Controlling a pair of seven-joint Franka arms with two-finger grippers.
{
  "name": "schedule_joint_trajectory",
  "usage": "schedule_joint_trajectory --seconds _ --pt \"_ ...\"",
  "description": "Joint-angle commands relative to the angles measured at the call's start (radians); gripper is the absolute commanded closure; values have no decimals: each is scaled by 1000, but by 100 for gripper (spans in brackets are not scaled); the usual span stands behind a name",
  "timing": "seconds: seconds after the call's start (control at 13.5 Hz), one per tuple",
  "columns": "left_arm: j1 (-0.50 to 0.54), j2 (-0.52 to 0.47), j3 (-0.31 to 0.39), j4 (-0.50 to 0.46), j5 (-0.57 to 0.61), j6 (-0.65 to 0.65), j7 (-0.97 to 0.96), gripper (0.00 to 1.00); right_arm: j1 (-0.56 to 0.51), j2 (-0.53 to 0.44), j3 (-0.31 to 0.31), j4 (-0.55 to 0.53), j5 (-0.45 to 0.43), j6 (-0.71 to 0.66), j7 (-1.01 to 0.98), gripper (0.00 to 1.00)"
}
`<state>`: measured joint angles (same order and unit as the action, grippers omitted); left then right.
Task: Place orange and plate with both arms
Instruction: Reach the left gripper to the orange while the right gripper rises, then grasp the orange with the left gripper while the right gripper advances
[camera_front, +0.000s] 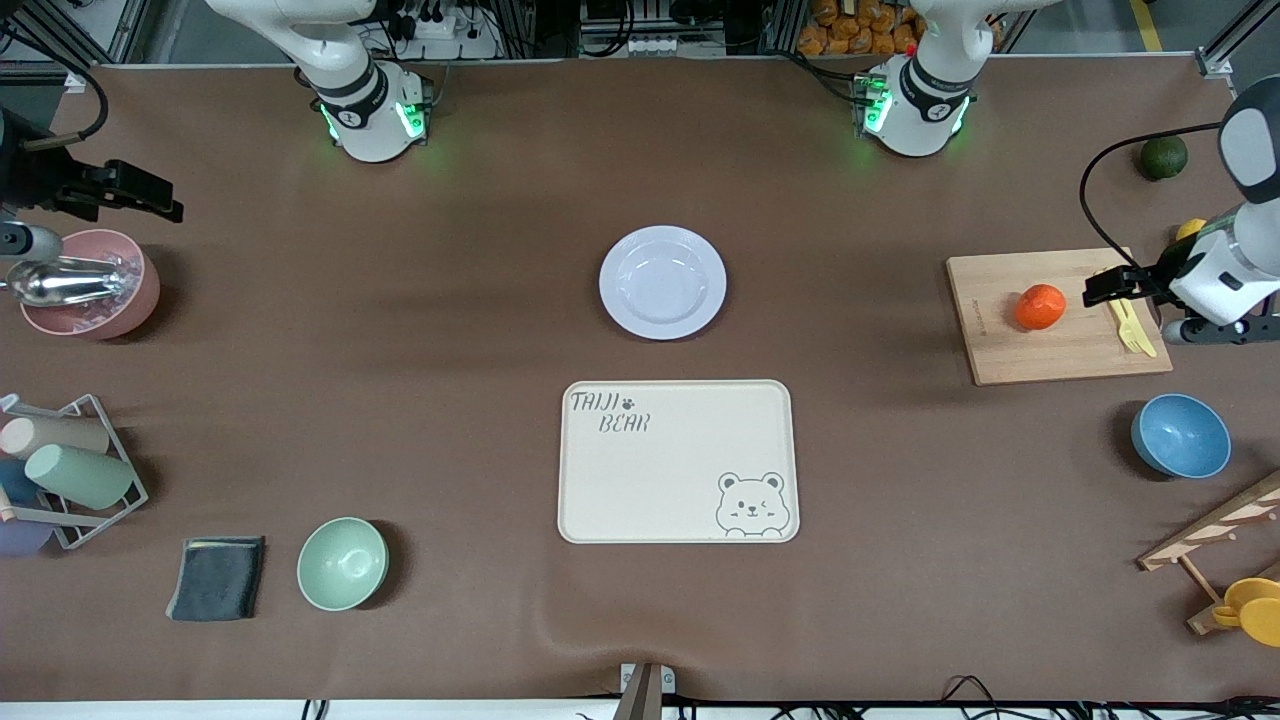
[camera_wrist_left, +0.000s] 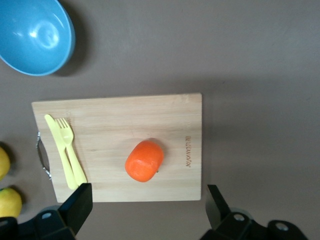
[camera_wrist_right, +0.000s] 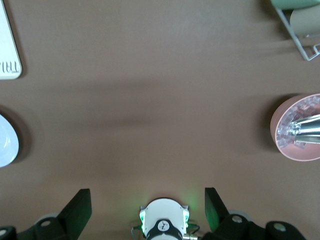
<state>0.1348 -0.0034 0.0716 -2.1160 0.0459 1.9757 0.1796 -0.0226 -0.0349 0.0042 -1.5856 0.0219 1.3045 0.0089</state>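
orange (camera_wrist_left: 144, 160) on cutting board (camera_wrist_left: 120, 120) | left hand (camera_wrist_left: 146, 206) above, open

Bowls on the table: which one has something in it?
The pink bowl at the right arm's end of the table: a shiny metal utensil rests in it. The blue bowl and the green bowl hold nothing.

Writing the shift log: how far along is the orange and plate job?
Nothing looks done. The orange lies on the cutting board, and the plate sits bare, farther from the front camera than the bear tray. The left gripper hangs open over the board near the orange; the right gripper, open, waits at its end. Both pickups and placements remain.
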Motion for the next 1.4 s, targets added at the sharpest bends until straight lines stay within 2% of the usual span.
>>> schedule_joint_trajectory --seconds 0.0,0.22,0.52,0.67,0.89,1.33 --pt "38 -32 -9 -133 22 118 56 0 19 -33 3 -72 15 -16 19 0" --pt "54 34 -7 -150 53 161 150 0 23 -25 0 -128 91 -59 46 0" --pt "81 89 -9 -154 65 187 173 0 -14 19 -4 -261 304 -70 57 0" --pt "81 118 -9 -157 69 204 178 0 -28 79 -4 -269 363 -74 54 0" --pt "81 151 -9 -168 69 206 178 0 -82 222 -4 -271 521 -137 14 0" --pt "100 220 -7 -177 71 244 178 0 -79 357 -4 -271 593 -134 -72 0"
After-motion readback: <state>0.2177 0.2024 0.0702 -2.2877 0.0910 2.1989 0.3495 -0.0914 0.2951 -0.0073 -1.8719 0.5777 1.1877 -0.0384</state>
